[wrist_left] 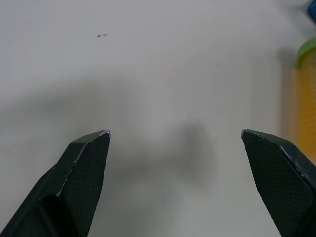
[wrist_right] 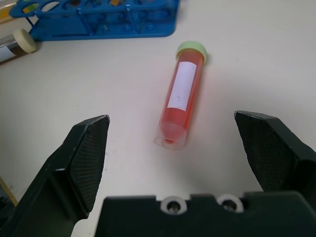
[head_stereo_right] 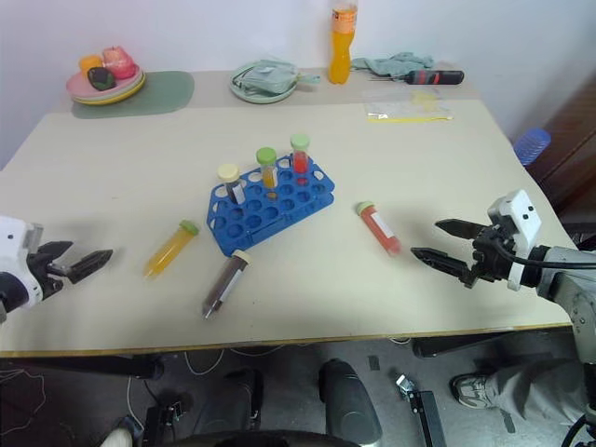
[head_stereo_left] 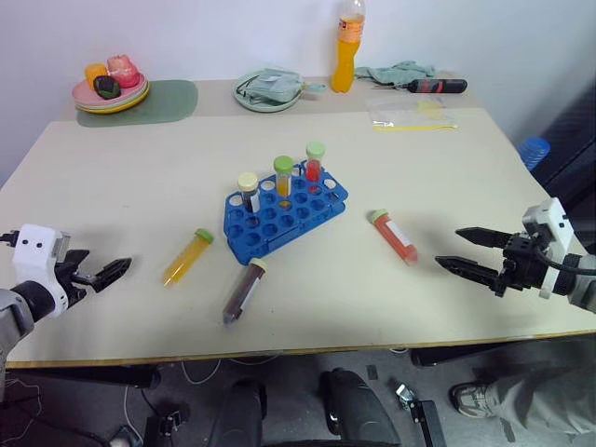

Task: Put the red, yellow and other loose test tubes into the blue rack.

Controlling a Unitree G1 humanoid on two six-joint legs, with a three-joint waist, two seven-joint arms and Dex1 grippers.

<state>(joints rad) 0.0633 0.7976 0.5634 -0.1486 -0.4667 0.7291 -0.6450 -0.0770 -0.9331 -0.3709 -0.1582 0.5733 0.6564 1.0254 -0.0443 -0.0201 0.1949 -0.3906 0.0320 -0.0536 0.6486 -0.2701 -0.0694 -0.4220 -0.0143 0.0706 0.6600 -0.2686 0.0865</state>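
Observation:
The blue rack stands mid-table with three capped tubes upright in it. Three loose tubes lie flat around it: a yellow tube with a green cap to its left, a dark brown tube in front, and a red tube with a green cap to its right. My left gripper is open near the table's left front, apart from the yellow tube. On the right my right gripper is open and points at the red tube, a short gap away; nothing sits between its fingers.
Along the back edge are a plate of food on a green mat, a bowl with a cloth, an orange bottle, a screwdriver and a plastic bag. The table's front edge runs closer to me than the grippers.

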